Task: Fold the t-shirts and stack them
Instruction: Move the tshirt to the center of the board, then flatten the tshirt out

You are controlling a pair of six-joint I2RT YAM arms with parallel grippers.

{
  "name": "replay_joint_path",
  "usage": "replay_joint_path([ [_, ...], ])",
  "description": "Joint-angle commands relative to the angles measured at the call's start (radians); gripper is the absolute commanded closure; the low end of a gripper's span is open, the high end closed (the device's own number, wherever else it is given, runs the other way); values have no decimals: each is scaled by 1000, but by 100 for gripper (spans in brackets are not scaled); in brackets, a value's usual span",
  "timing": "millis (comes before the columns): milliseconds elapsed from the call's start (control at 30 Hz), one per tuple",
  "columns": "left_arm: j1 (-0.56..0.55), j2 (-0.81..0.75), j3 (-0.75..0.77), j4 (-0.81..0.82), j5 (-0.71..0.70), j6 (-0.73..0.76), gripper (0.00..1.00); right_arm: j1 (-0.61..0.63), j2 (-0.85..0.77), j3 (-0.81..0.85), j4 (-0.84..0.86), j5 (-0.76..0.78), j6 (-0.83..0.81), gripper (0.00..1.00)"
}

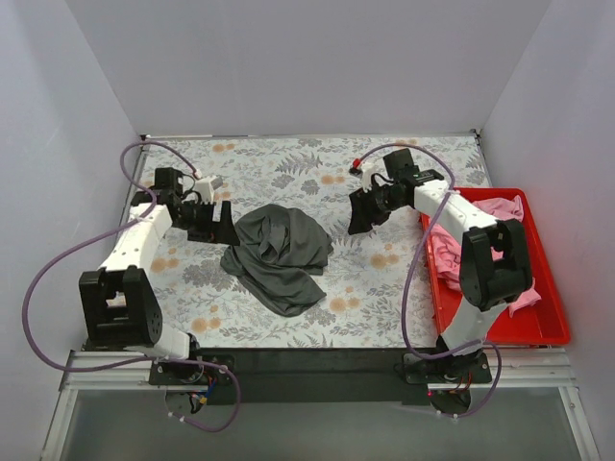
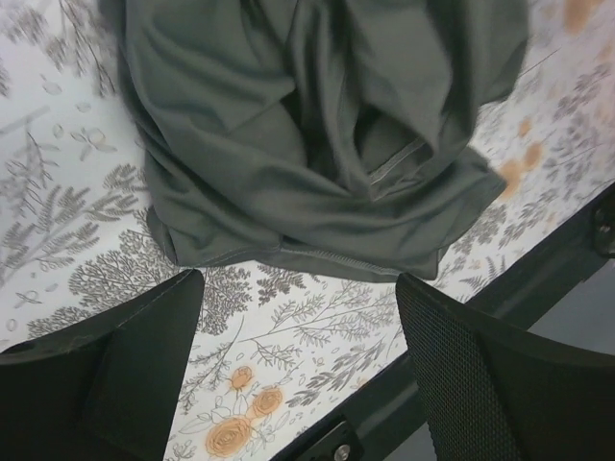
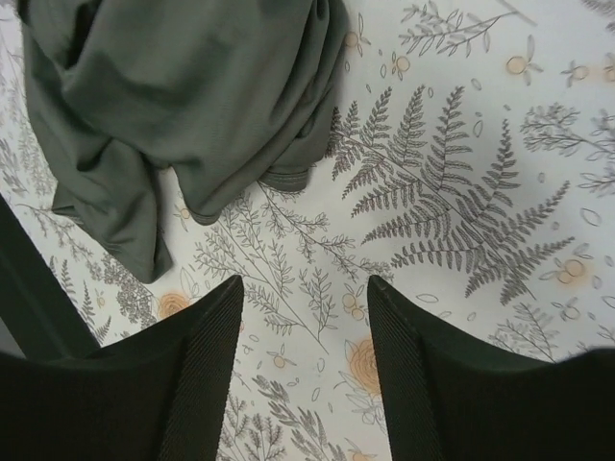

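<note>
A dark charcoal grey t-shirt (image 1: pixel 280 252) lies crumpled in a heap on the floral table cloth (image 1: pixel 288 163), in the middle. The left wrist view shows its bunched folds and a hem (image 2: pixel 317 144); the right wrist view shows its edge at upper left (image 3: pixel 183 106). My left gripper (image 1: pixel 219 223) hovers just left of the heap, open, nothing between its fingers (image 2: pixel 300 288). My right gripper (image 1: pixel 363 213) hangs to the right of the shirt, apart from it, open and empty (image 3: pixel 304 283). Pink t-shirts (image 1: pixel 461 245) lie bunched in the red tray (image 1: pixel 538 331) at the right.
The red tray sits along the table's right side, under the right arm's elbow. White walls close in the back and both sides. A black bar (image 1: pixel 307 363) runs along the near table edge, also seen as the black bar (image 2: pixel 538 279) in the left wrist view.
</note>
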Motion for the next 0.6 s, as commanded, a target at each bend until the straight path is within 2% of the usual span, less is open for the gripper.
replay_joint_path([
  [0, -39, 52, -39, 48, -156, 28, 21, 32, 57, 17, 3, 2, -2, 40],
  [133, -65, 79, -31, 39, -124, 34, 27, 59, 132, 24, 32, -50, 36, 44],
  [267, -163, 76, -8, 27, -102, 39, 34, 95, 180, 7, 69, -105, 78, 43],
  [400, -235, 88, 25, 50, -88, 2, 34, 122, 201, 2, 103, -148, 99, 41],
  [567, -327, 171, 79, 102, -99, -47, 25, 128, 232, 4, 104, -228, 104, 41],
])
